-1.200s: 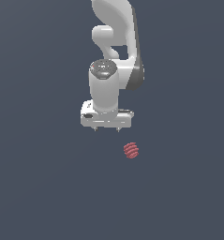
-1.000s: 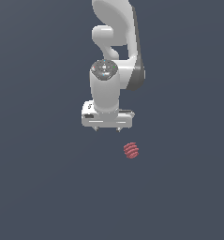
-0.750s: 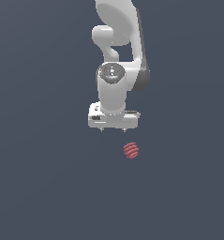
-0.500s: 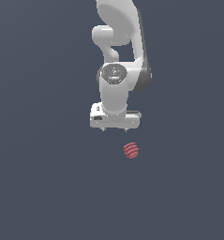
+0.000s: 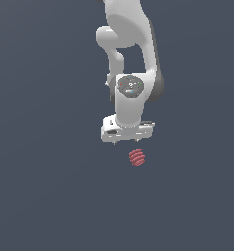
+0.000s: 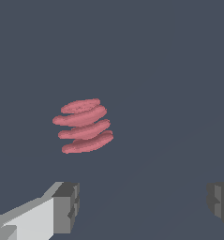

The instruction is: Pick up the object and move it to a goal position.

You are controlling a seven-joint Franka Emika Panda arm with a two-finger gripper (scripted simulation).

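The object is a small red ridged lump [image 5: 137, 157] lying on the dark grey floor, just below and slightly to the exterior view's right of my white gripper [image 5: 128, 140]. The gripper hangs above it, apart from it, with only short finger tips showing under the hand. In the wrist view the red lump [image 6: 83, 125] lies ahead of the fingers, nearer one grey pad [image 6: 66, 206] than the other pad [image 6: 220, 202]. The fingers stand wide apart with nothing between them, so the gripper [image 6: 143, 204] is open and empty.
The white arm [image 5: 130, 59] rises from the gripper toward the top of the exterior view. Plain dark grey floor [image 5: 50, 186] lies all around with no other objects, walls or edges in sight.
The gripper has moved toward the exterior view's right, closer above the red lump, and the wrist has turned a little. The lump has not moved.
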